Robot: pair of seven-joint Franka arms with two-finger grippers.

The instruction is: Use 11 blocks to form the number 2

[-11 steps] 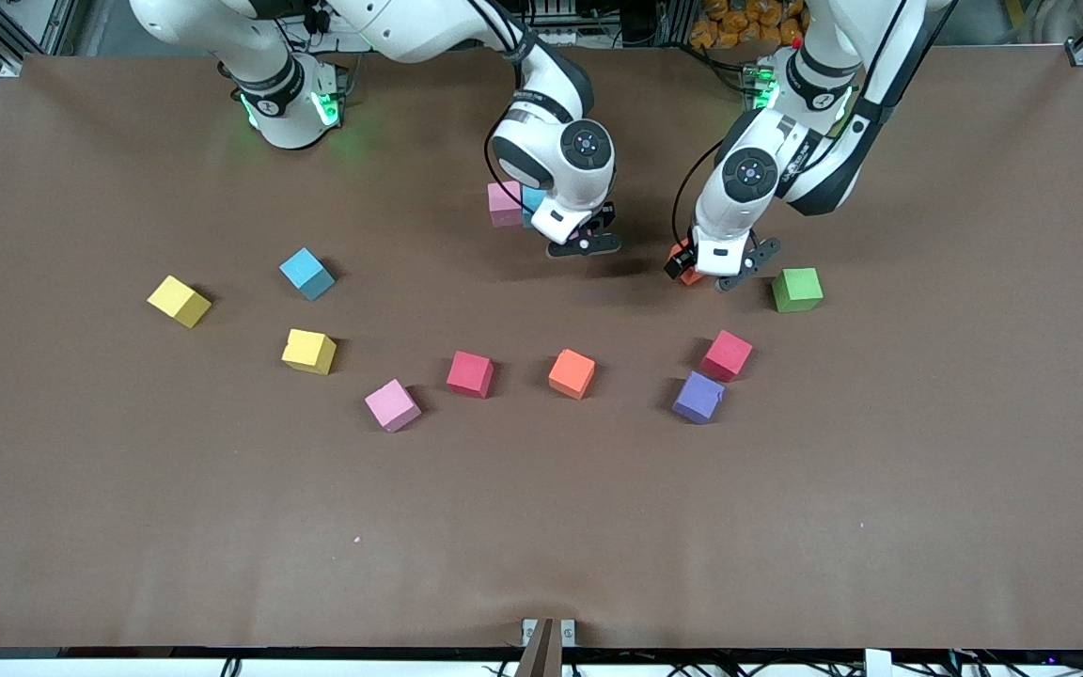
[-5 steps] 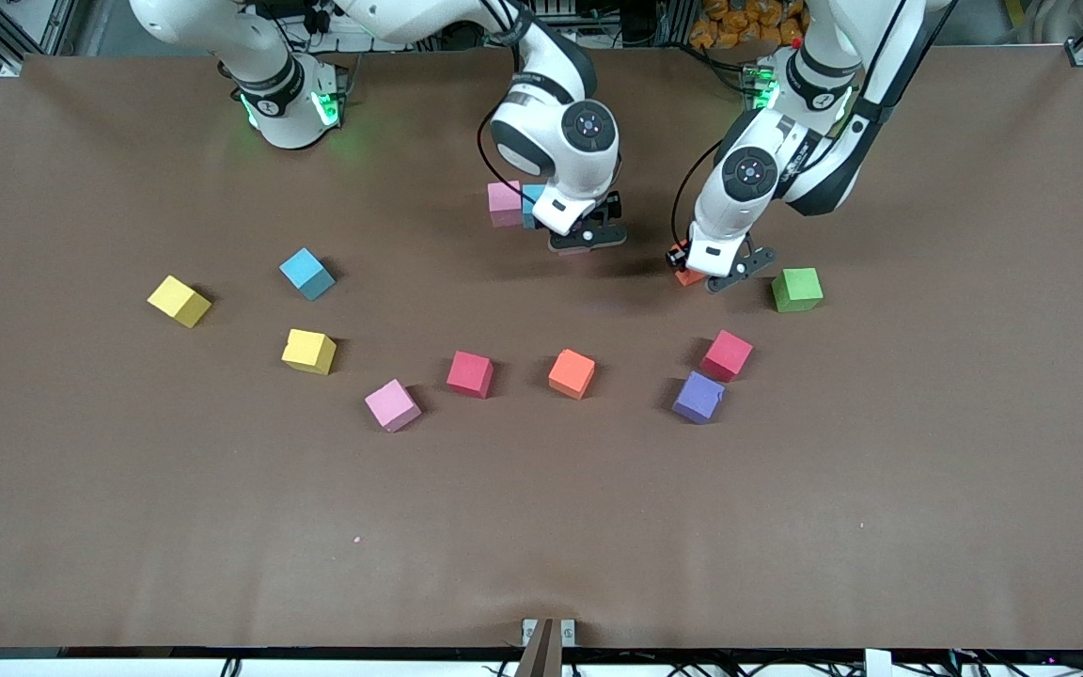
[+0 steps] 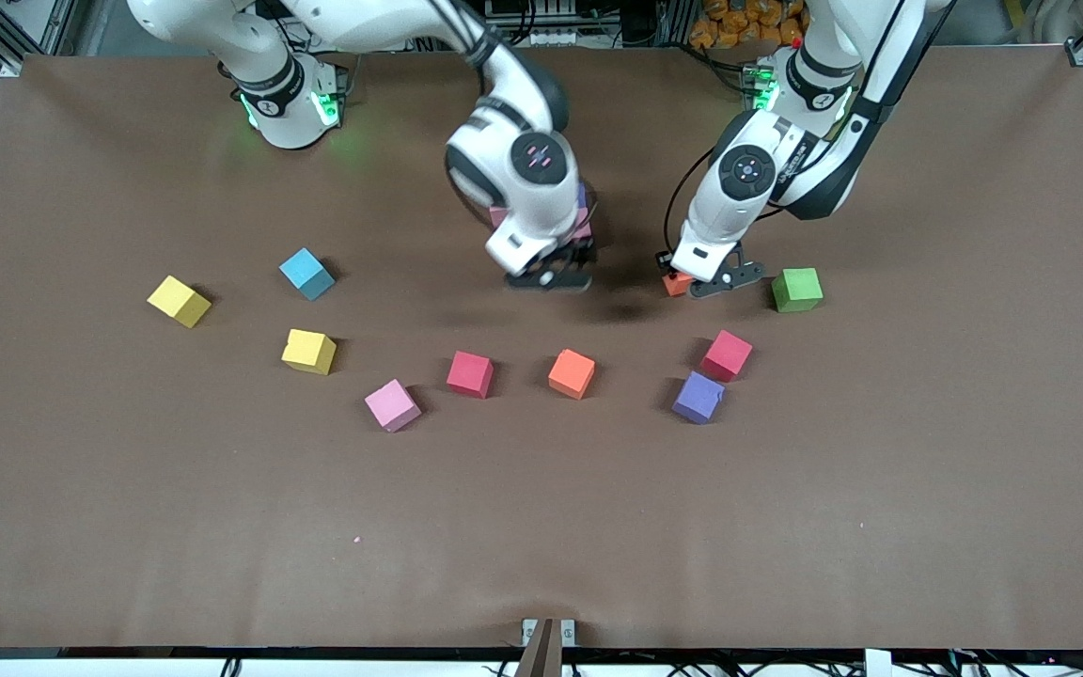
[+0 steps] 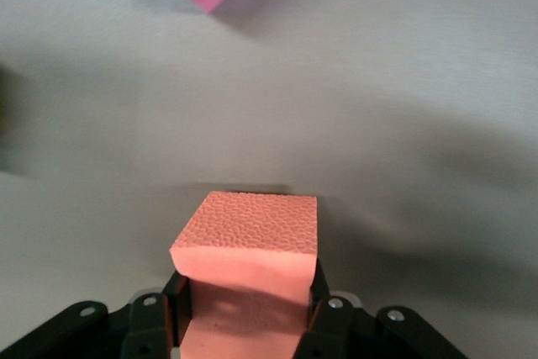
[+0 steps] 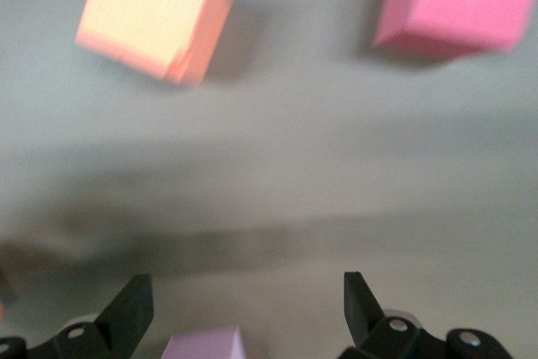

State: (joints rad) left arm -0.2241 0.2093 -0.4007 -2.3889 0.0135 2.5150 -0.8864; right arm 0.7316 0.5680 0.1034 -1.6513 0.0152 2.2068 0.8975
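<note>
My left gripper [image 3: 698, 281] is shut on an orange block [image 3: 676, 282] and holds it low over the table beside the green cube [image 3: 796, 289]. In the left wrist view the orange block [image 4: 248, 245] fills the shut gripper [image 4: 248, 313]. My right gripper [image 3: 549, 275] is open and empty over the table's middle. In the right wrist view the gripper [image 5: 244, 308] has a purple block [image 5: 206, 345] below it. Pink [image 3: 495, 217] and purple [image 3: 582, 198] blocks peek out from under the right wrist. A red block [image 3: 469, 373] and an orange block [image 3: 571, 373] lie nearer the front camera.
Loose on the table are a yellow block [image 3: 179, 301], a blue block [image 3: 306, 273], a second yellow block [image 3: 308, 351], a pink block [image 3: 392, 404], a red block [image 3: 726, 354] and a purple block [image 3: 698, 397].
My right gripper has left the pink and blue blocks, turned and moved toward the front camera, now hiding them. My left gripper has shifted slightly toward the table's middle with the orange block.
</note>
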